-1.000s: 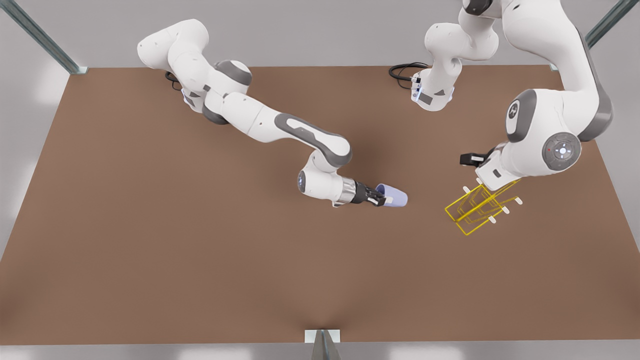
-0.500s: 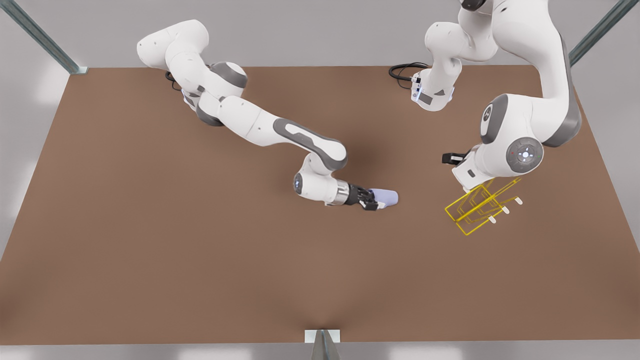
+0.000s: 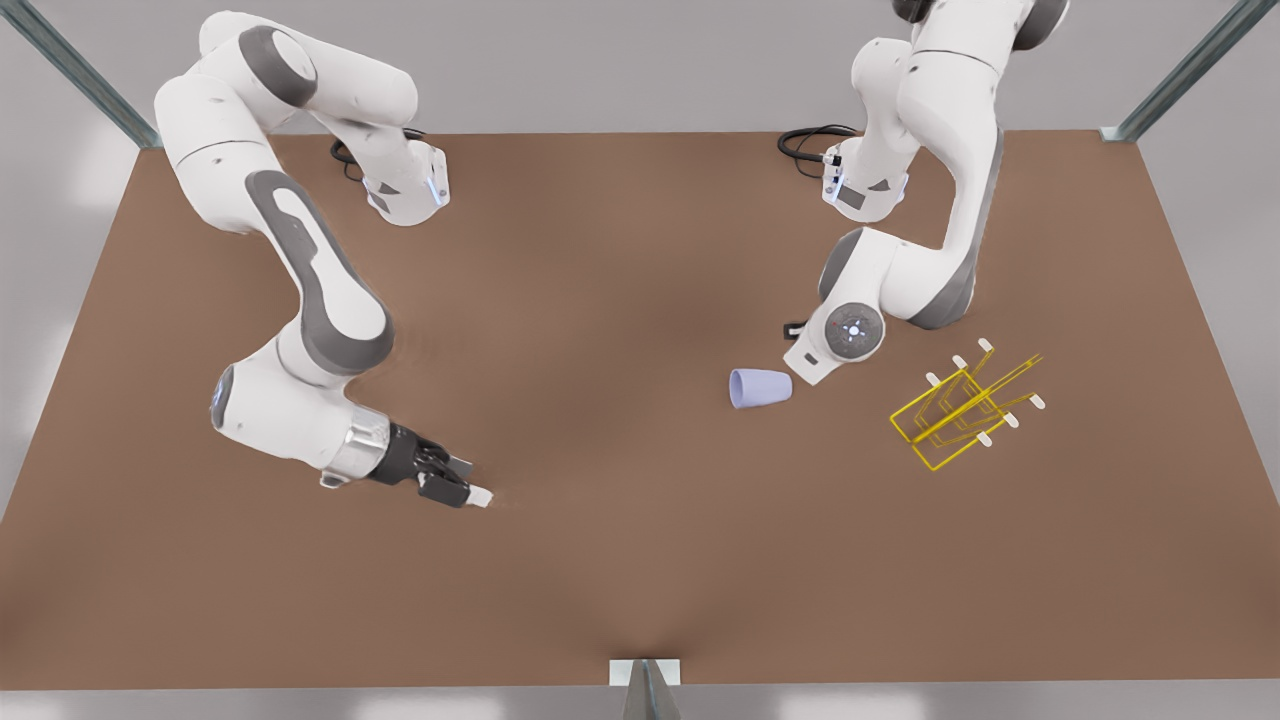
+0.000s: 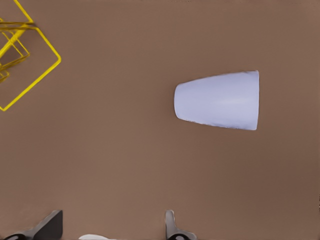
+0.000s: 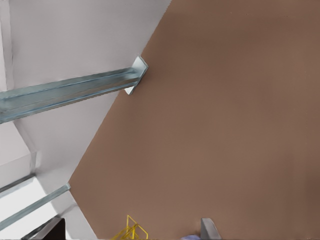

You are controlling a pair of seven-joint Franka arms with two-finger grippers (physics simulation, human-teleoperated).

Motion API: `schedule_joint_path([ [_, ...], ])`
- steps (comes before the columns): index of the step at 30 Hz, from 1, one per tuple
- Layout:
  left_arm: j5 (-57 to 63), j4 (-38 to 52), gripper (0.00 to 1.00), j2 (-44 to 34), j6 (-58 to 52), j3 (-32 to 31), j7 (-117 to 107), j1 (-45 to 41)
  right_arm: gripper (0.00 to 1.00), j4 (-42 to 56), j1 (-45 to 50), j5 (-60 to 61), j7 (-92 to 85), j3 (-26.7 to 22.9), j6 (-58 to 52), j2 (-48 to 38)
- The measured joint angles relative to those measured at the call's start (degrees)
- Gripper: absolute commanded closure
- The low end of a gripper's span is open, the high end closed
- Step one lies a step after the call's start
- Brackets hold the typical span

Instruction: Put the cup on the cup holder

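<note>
Beside our empty, spread left gripper (image 4: 111, 229) the cup (image 4: 220, 100) is lying sideways, base toward the cup holder (image 4: 30, 70); our right gripper (image 3: 455, 486) is waiting apart, spread empty.

A plain brown table (image 3: 620, 560) spreads across the scene. Grey metal posts (image 3: 85, 75) rise at its far corners, and another post (image 3: 645, 685) stands at the middle of its near edge. Black cables (image 3: 810, 140) coil on the table by its far edge.
</note>
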Motion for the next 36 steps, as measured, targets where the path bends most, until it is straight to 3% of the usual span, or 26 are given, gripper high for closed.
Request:
schedule_joint_path([
  [1,-0.09,-0.62,0.0,0.77,3.37,-0.12,-5.3,-0.02,0.0,0.18,-1.63,-4.59,-1.13,-1.69,-5.68,-4.55],
  [2,-0.7,-1.04,0.0,1.14,6.49,-0.17,-10.48,0.01,0.0,-0.72,-0.09,-8.39,-2.45,-6.52,-11.01,-10.54],
  [4,-2.0,-1.92,0.0,1.52,11.89,-0.21,-20.78,0.11,0.0,-3.15,9.28,-13.49,-5.56,-21.19,-19.47,-20.06],
  [6,-3.0,-2.97,0.0,2.16,17.12,-0.23,-31.39,0.15,0.0,-2.04,13.18,-16.47,-9.19,-29.7,-25.59,-22.21],
  [9,-4.67,-5.3,0.0,2.64,24.8,-0.23,-45.62,0.16,0.0,-2.47,14.31,-18.4,-14.08,-35.51,-31.16,-22.51],
  [15,-7.92,-9.53,0.0,3.27,34.85,-0.31,-67.74,0.15,0.0,-4.59,15.91,-19.62,-21.35,-36.57,-34.77,-23.48],
  [23,-8.21,-14.2,0.0,2.87,38.59,-1.91,-86.61,-0.12,0.0,-4.62,16.35,-19.99,-27.88,-36.56,-36.42,-23.44],
  [36,-8.24,-14.33,0.0,5.31,39.04,-1.98,-93.9,-0.98,0.0,-4.63,15.95,-20.07,-33.92,-36.56,-37.85,-23.44],
])
